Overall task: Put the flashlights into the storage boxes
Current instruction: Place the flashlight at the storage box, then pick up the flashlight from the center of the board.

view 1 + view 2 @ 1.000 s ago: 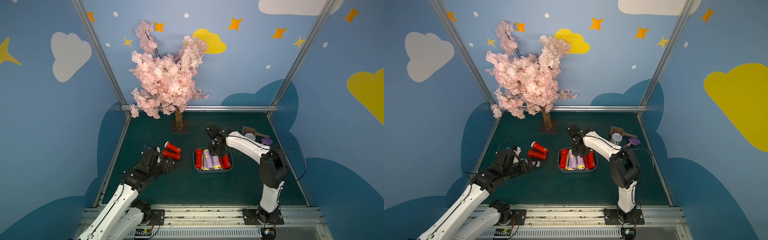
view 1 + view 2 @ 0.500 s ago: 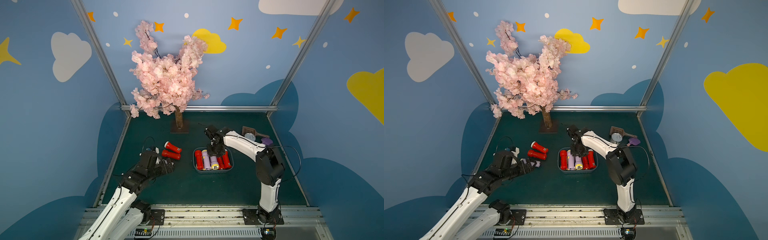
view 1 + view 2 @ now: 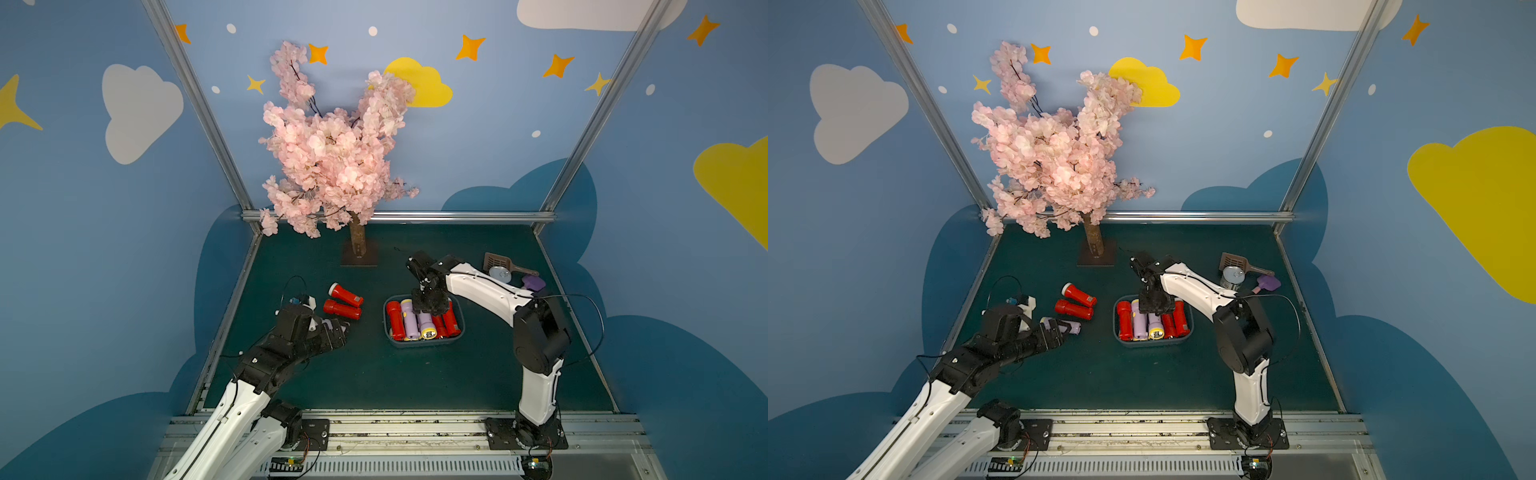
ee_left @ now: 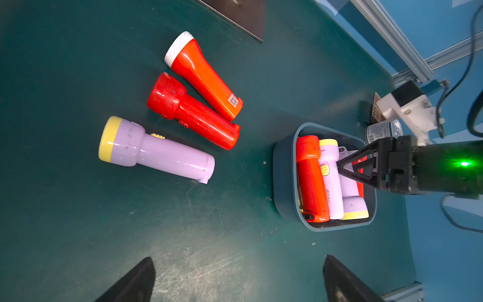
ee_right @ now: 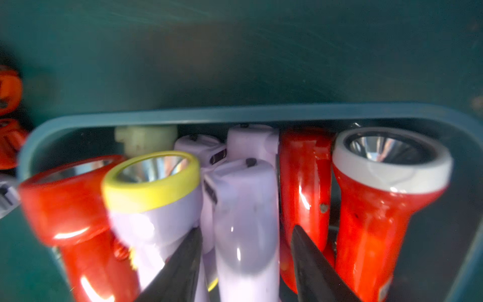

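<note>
The blue-grey storage box (image 3: 424, 343) sits mid-table, packed with several red and lilac flashlights (image 3: 415, 320). My right gripper (image 3: 430, 309) reaches into it. In the right wrist view its jaws (image 5: 246, 228) stand open on either side of a lilac flashlight (image 5: 243, 198), with a gap at each finger. Two red flashlights (image 3: 345, 294) (image 3: 341, 309) and a lilac one with a yellow head (image 3: 1073, 328) lie on the mat to the left of the box. My left gripper (image 3: 1059, 330) hovers open just short of the lilac one (image 4: 156, 150), with nothing between its fingers.
A pink blossom tree (image 3: 332, 153) on a dark base plate (image 3: 359, 253) stands at the back. A brown slotted scoop (image 3: 496, 261), a silver can (image 3: 500, 273) and a purple item (image 3: 533, 283) lie at the back right. Blue walls close three sides.
My right gripper has sunk a little into the box and its jaws have parted from the lilac flashlight. The left arm has drawn back a little toward the front left.
</note>
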Robot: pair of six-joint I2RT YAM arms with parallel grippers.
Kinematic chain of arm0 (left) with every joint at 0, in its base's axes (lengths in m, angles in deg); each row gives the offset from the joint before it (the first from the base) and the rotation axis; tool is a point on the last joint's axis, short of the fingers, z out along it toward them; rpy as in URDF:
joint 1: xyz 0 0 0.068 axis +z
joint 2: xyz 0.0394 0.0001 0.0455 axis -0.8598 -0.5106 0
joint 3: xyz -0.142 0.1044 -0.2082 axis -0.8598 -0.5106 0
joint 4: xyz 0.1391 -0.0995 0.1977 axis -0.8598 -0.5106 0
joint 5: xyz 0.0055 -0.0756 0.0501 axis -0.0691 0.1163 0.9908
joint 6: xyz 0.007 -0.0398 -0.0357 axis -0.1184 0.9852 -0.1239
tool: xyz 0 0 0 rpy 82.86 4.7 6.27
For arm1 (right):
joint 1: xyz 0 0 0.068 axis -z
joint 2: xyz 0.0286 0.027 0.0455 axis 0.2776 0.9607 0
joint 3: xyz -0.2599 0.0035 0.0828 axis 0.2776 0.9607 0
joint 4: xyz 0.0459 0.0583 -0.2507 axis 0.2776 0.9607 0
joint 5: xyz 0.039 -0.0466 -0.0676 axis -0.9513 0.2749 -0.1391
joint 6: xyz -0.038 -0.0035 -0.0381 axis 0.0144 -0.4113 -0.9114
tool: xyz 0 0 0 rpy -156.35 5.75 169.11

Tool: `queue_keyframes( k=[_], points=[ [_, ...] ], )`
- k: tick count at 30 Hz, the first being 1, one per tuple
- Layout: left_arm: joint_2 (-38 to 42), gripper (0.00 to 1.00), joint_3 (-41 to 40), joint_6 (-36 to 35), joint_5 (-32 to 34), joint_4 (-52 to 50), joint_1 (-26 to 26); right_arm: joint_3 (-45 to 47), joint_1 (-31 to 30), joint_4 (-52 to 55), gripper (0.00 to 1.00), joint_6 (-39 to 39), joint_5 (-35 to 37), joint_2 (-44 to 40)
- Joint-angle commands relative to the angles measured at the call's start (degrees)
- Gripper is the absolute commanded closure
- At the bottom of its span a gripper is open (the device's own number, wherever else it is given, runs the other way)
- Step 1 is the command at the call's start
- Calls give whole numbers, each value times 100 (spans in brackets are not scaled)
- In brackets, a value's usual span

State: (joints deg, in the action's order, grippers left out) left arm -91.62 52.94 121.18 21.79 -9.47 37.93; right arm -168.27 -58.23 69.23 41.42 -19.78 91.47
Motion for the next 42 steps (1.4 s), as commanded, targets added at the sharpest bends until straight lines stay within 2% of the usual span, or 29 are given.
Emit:
queue_keyframes(
  k=[1,13,19,20,27,28,32,37,42],
  points=[
    [46,1,-39,38,-16,-88,22,-147,-42,84,43,-70,232,-472],
    [-102,1,88,119,-60,-46,20,133,-56,54,42,-148,338,-1121],
    [-227,1,-75,306,196,-164,20,285,-206,36,41,-337,403,-1539],
    [-250,1,-96,362,279,-224,21,332,-278,15,40,-399,427,-1629],
    [-564,1,-213,743,696,-246,22,1008,-657,-155,13,-593,771,-2501],
    [-626,1,-229,808,726,-201,19,1148,-671,-210,12,-605,769,-2655],
    [-1021,1,-191,1031,834,39,19,1808,-690,-396,10,-646,754,-3406],
    [-1956,1,0,1376,934,336,19,2553,-687,-568,10,-624,923,-4266],
    [-2853,7,290,1642,1117,471,14,3050,-685,-675,10,-580,908,-4784]
  ],
)
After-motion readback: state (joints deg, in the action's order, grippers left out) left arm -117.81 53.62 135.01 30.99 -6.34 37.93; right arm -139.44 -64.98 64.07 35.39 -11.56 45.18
